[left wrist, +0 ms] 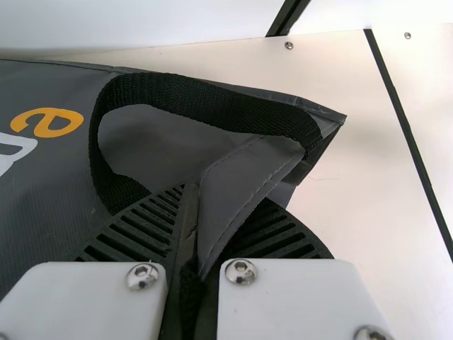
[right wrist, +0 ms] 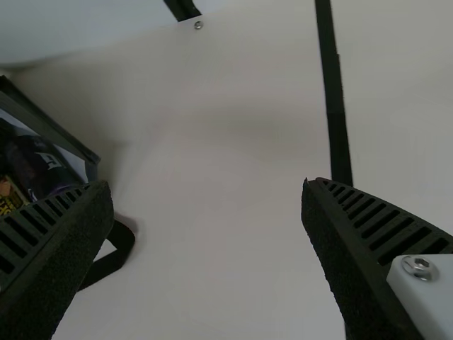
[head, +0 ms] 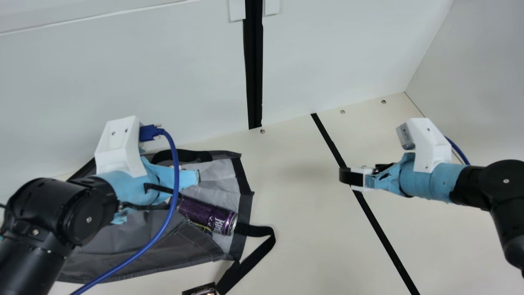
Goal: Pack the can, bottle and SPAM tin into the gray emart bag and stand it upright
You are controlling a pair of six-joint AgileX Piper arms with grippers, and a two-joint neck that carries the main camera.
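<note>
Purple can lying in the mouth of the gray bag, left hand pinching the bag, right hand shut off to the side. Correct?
Not quite: the right wrist view shows the right hand open. The rest holds: purple can in the mouth of the gray bag, left hand pinching it.

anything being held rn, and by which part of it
The left end effector grips the gray bag by the fabric at its mouth, near a black handle; the right end effector holds nothing.
</note>
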